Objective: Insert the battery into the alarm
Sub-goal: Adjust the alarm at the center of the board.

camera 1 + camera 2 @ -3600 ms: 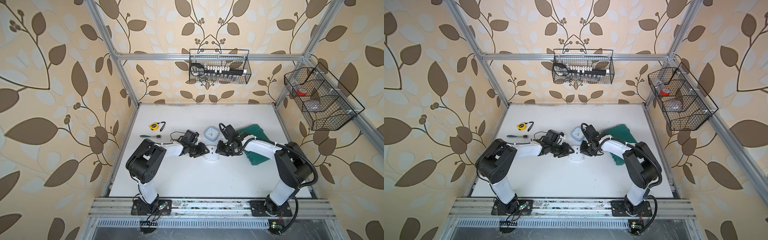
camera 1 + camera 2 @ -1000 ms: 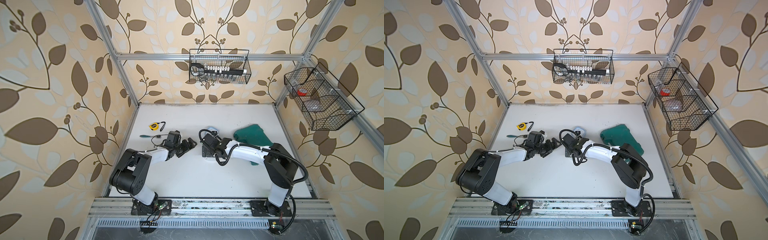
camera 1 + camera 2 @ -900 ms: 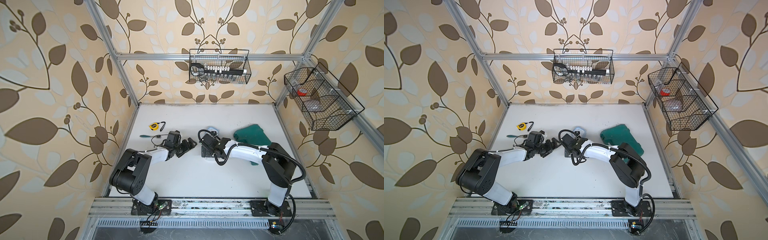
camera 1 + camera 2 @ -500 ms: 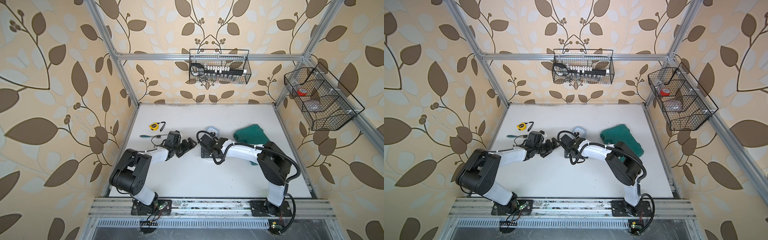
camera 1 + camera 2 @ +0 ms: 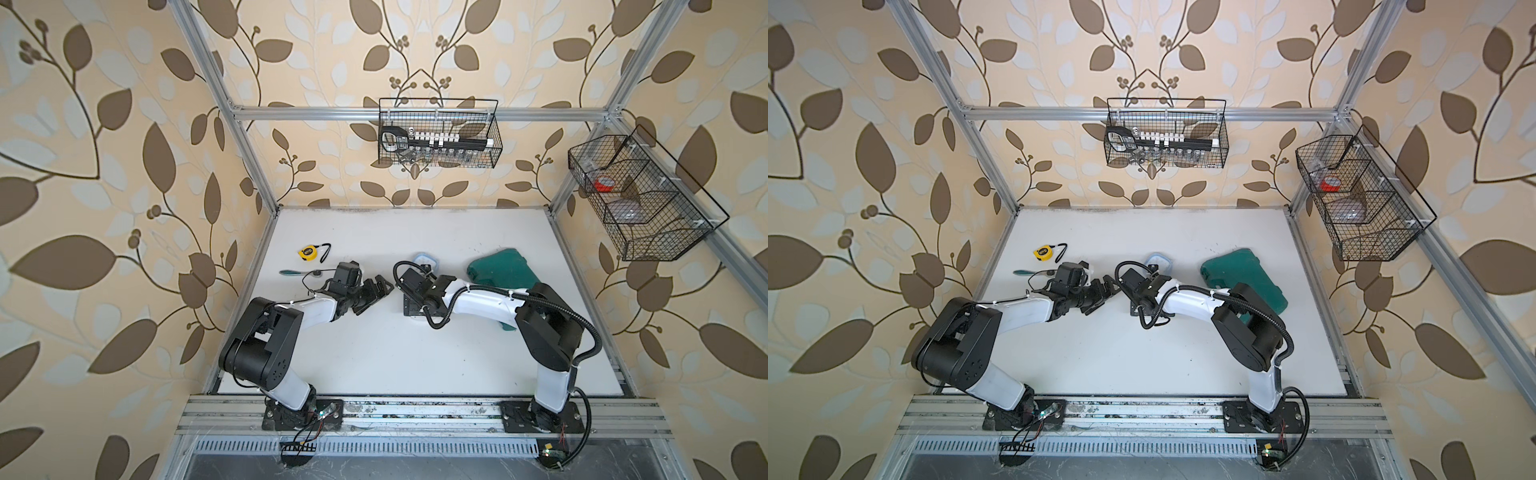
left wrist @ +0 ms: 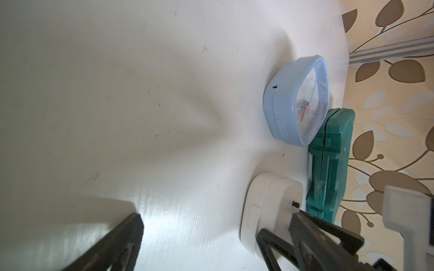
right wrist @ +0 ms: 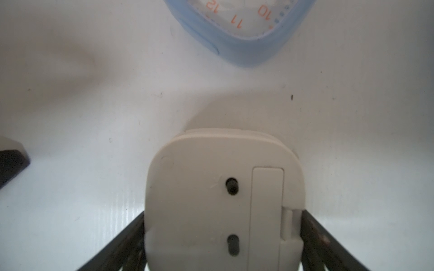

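The white alarm [image 7: 211, 199] lies back-up on the table, showing two keyhole slots and a closed cover strip. My right gripper [image 7: 223, 244] is shut on it, with a dark finger against each side. In both top views the right gripper [image 5: 412, 308] [image 5: 1136, 307] hides the alarm. My left gripper [image 6: 204, 230] stands open just left of the alarm [image 6: 270, 206], with nothing between its fingers; it also shows in both top views [image 5: 380, 293] [image 5: 1106, 291]. The battery is not in view.
A light blue clock [image 5: 426, 261] [image 7: 246, 42] lies just behind the alarm. A green case [image 5: 498, 272] sits to its right. A yellow tape measure [image 5: 307, 252] and a teal-handled tool [image 5: 291, 273] lie at the left. Wire baskets [image 5: 438, 139] hang on the walls.
The left arm has drawn back to the left of the alarm. In the last second the right gripper's fingers have come in against the alarm's sides.
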Available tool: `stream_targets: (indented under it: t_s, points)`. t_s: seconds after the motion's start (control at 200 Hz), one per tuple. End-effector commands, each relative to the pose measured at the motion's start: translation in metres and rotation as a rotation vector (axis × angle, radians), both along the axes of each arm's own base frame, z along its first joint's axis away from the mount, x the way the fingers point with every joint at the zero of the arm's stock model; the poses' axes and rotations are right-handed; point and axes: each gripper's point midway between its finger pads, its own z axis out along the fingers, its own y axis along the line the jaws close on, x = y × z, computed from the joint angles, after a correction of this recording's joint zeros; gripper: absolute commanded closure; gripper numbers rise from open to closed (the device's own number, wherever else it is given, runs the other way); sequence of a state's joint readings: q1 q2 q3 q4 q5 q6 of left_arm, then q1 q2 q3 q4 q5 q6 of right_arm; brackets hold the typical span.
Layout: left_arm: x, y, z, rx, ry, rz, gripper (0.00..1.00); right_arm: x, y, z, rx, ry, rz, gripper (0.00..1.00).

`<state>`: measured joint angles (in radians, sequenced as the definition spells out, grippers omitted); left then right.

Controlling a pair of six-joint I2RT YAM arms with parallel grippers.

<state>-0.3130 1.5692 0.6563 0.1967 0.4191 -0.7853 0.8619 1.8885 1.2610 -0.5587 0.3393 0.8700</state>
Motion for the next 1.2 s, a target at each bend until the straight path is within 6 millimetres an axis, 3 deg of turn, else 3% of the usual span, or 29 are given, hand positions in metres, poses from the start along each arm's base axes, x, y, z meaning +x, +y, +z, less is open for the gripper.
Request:
stream_targets:
  t_s: [0.0, 0.185, 0.43, 0.635, 0.855, 1.025, 1.05, 1.195]
  points:
    - [-0.013, 0.005, -0.020, 0.024, 0.072, 0.000, 0.01, 0.002, -0.001, 0.022, 0.047, -0.087, 0.029, 0.16]
    - [-0.011, -0.001, -0.008, -0.018, 0.034, -0.019, 0.01, 0.007, 0.005, 0.044, 0.130, -0.231, 0.135, 0.15]
    - [-0.006, -0.029, 0.036, -0.231, -0.071, -0.064, 0.01, 0.005, 0.012, 0.077, 0.277, -0.418, 0.261, 0.15]
    - [-0.009, -0.047, 0.070, -0.263, -0.202, -0.117, 0.01, 0.000, 0.016, 0.082, 0.338, -0.454, 0.340, 0.14]
    - [-0.020, -0.062, 0.079, -0.231, -0.286, -0.202, 0.02, -0.002, 0.017, 0.081, 0.353, -0.446, 0.353, 0.14]
    - [-0.026, -0.068, 0.074, -0.159, -0.287, -0.285, 0.19, -0.003, 0.017, 0.081, 0.364, -0.443, 0.356, 0.14]
    - [-0.027, -0.068, 0.085, -0.166, -0.317, -0.288, 0.23, -0.002, 0.016, 0.081, 0.364, -0.442, 0.355, 0.14]
    - [-0.029, -0.070, 0.089, -0.179, -0.342, -0.311, 0.43, -0.002, 0.014, 0.080, 0.369, -0.437, 0.354, 0.14]
